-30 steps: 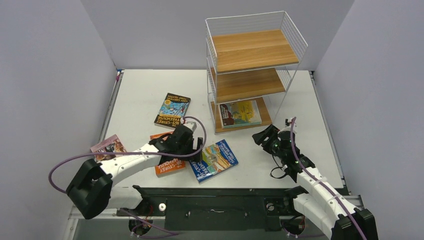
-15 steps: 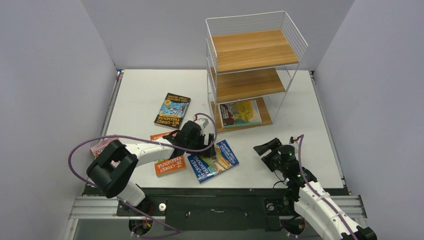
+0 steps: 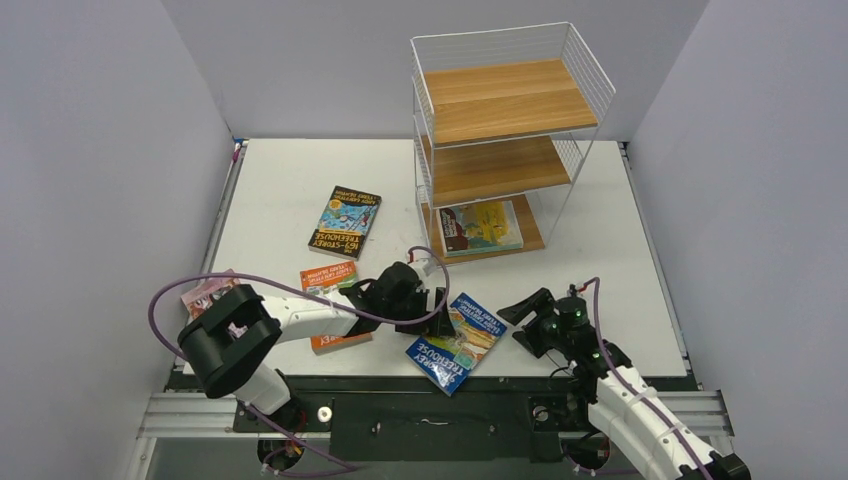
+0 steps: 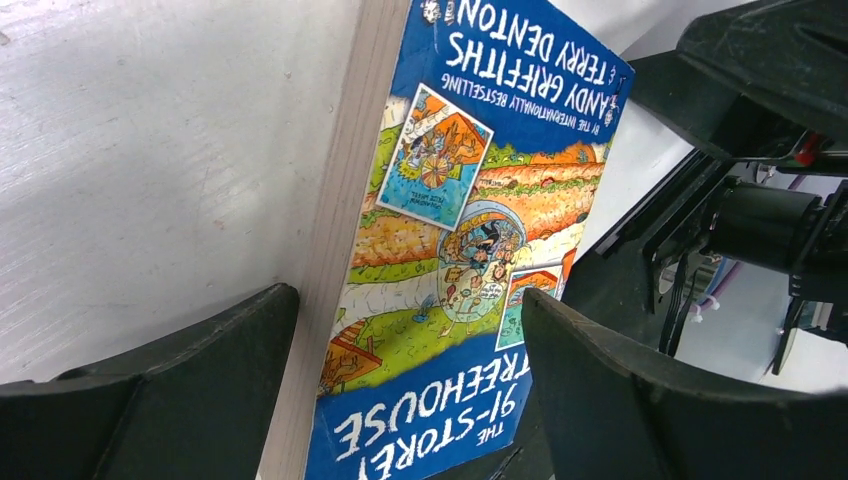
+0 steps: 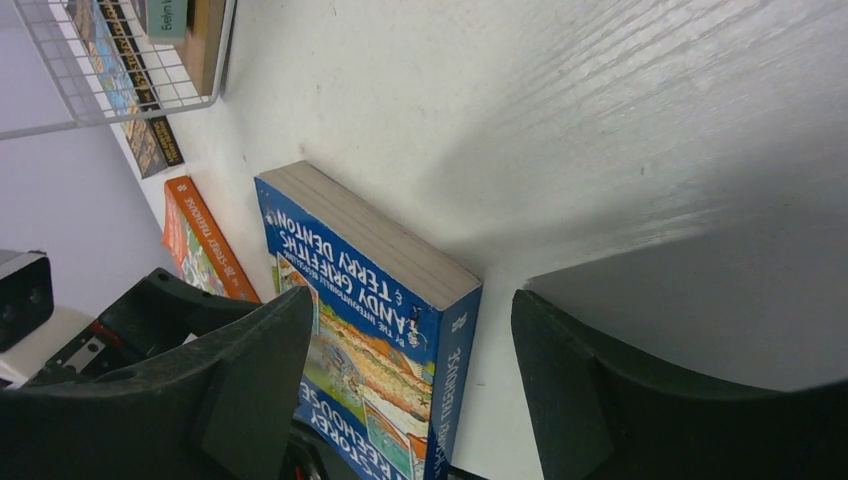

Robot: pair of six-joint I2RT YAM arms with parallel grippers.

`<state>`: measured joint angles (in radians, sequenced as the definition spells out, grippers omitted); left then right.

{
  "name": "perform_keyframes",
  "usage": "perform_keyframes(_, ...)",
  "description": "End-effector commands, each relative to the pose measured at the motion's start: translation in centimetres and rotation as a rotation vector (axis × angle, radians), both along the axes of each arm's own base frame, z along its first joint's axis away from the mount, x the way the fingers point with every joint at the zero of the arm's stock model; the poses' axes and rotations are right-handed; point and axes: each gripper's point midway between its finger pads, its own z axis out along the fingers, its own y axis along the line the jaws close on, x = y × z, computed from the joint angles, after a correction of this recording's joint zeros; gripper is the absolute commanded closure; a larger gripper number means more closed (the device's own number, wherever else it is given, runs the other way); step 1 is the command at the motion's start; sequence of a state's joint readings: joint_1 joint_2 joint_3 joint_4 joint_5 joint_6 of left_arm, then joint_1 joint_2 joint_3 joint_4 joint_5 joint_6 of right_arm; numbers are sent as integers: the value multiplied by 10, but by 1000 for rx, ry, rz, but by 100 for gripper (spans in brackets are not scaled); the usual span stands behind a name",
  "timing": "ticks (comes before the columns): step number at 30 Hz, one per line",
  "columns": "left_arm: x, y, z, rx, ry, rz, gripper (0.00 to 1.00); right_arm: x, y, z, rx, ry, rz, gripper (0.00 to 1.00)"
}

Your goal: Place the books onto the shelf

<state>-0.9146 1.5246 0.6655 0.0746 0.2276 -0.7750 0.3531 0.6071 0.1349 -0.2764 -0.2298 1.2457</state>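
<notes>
The blue book lies flat, turned at an angle, with one corner over the table's near edge. My left gripper is open and straddles it; in the left wrist view the blue book fills the gap of the left gripper, one finger against its page edge. My right gripper is open, low at the book's right. The blue book's spine corner sits between the right gripper's fingers. The shelf holds a yellow-brown book on its lowest board.
An orange book lies partly under my left arm, a dark book lies farther back, and a pink book is at the table's left edge. The orange book and shelf mesh show beyond the blue one.
The left gripper has slid and turned the blue book right, toward the near edge, where it now overhangs. The right arm has drawn back from the shelf, dropped beside the book, and its jaws widened.
</notes>
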Motion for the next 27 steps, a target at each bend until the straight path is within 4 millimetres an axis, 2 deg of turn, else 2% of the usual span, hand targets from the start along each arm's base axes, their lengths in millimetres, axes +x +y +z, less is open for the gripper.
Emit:
perform_keyframes(1, 7, -20, 14, -70, 4, -10, 21, -18, 8, -18, 49, 65, 46, 31)
perform_keyframes(4, 8, -29, 15, -93, 25, -20, 29, -13, 21, -10, 122, 25, 78, 32)
perform_keyframes(5, 7, -32, 16, -101, 33, -29, 32, -8, 26, 0, 151, -12, 100, 32)
perform_keyframes(6, 8, -39, 19, -115, 42, -44, 39, -7, 27, 1, 153, -13, 109, 32)
perform_keyframes(7, 9, -43, 22, -125, 46, -51, 43, -1, 30, 11, 157, -43, 125, 32)
perform_keyframes(10, 13, -60, 32, -162, 56, -80, 67, 7, 32, 21, 142, -59, 147, 32)
perform_keyframes(11, 14, -62, 34, -165, 59, -84, 73, 11, 33, 27, 140, -74, 154, 32)
perform_keyframes(12, 15, -65, 36, -170, 61, -87, 83, 13, 33, 26, 135, -68, 152, 32)
perform_keyframes(14, 16, -67, 38, -167, 72, -86, 97, 15, 33, 28, 130, -71, 157, 32)
perform_keyframes(20, 15, -68, 40, -187, 99, -64, 100, 10, 37, 29, 150, -84, 198, 34)
perform_keyframes(24, 19, -73, 41, -215, 100, -51, 100, 10, 58, 60, 281, -223, 290, 34)
perform_keyframes(27, 23, -83, 39, -225, 119, -57, 100, 4, 70, 73, 356, -250, 347, 34)
